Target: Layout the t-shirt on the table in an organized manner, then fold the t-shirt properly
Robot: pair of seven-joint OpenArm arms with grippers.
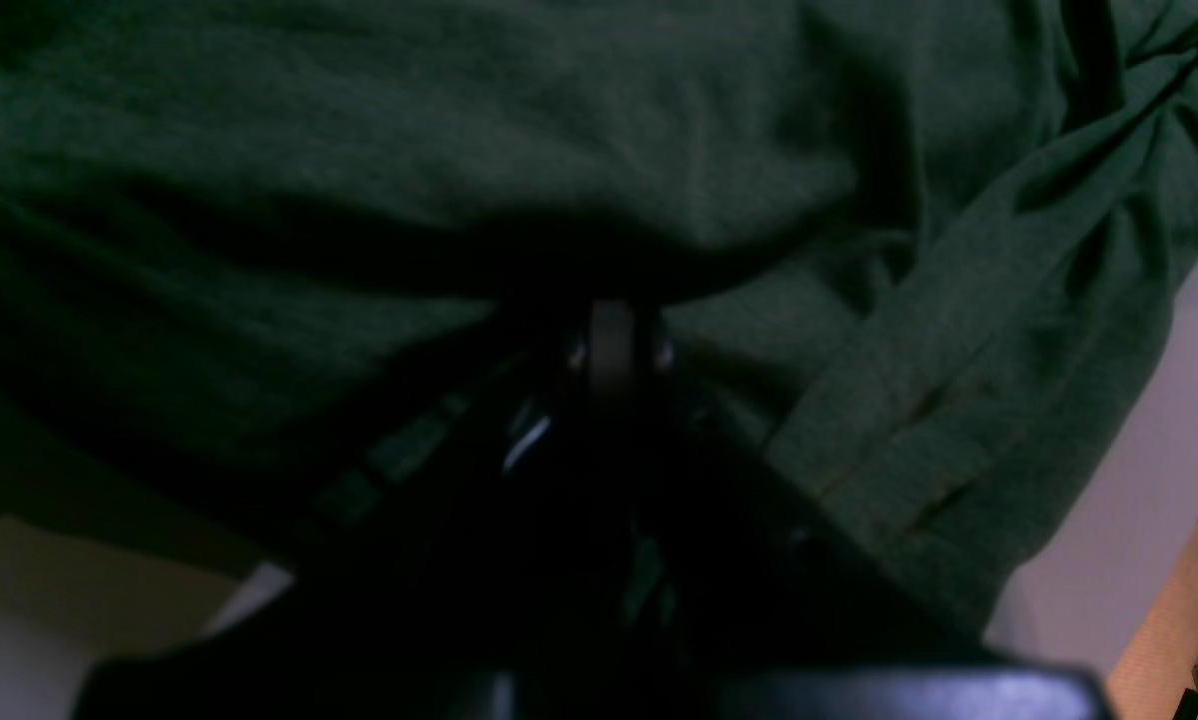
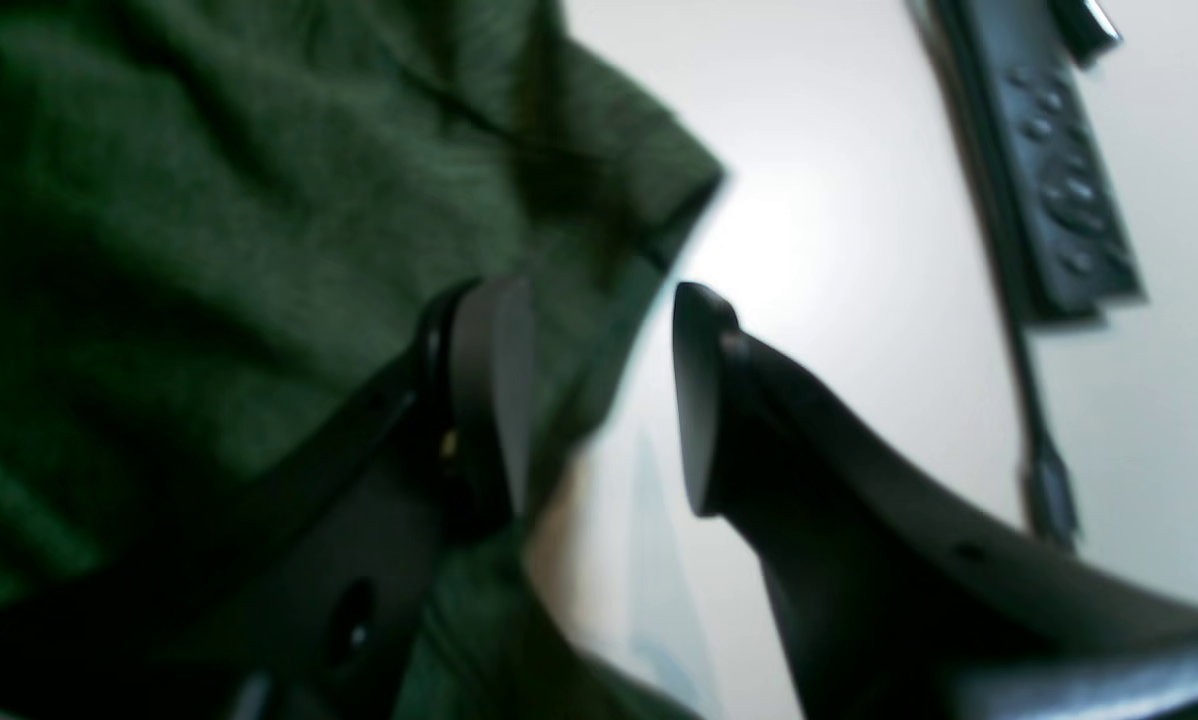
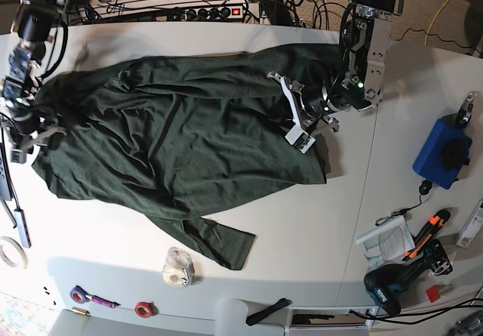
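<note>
The dark green t-shirt (image 3: 181,140) lies spread and wrinkled across the white table (image 3: 302,223), one sleeve (image 3: 223,241) pointing toward the front edge. My left gripper (image 3: 300,117) is at the shirt's right edge. In the left wrist view its fingers (image 1: 614,345) are pressed together under a fold of the t-shirt (image 1: 459,150). My right gripper (image 3: 29,131) is at the shirt's left edge. Its fingers stand apart in the right wrist view: the right gripper (image 2: 599,395) has one finger over the t-shirt (image 2: 209,220) and the other over bare table (image 2: 839,200).
A clear tape roll (image 3: 178,266) sits just in front of the sleeve. A black remote-like bar (image 2: 1059,180) lies at the table's left edge. A blue box (image 3: 441,155), a drill (image 3: 391,287) and small tools crowd the right side. A power strip (image 3: 219,11) runs along the back.
</note>
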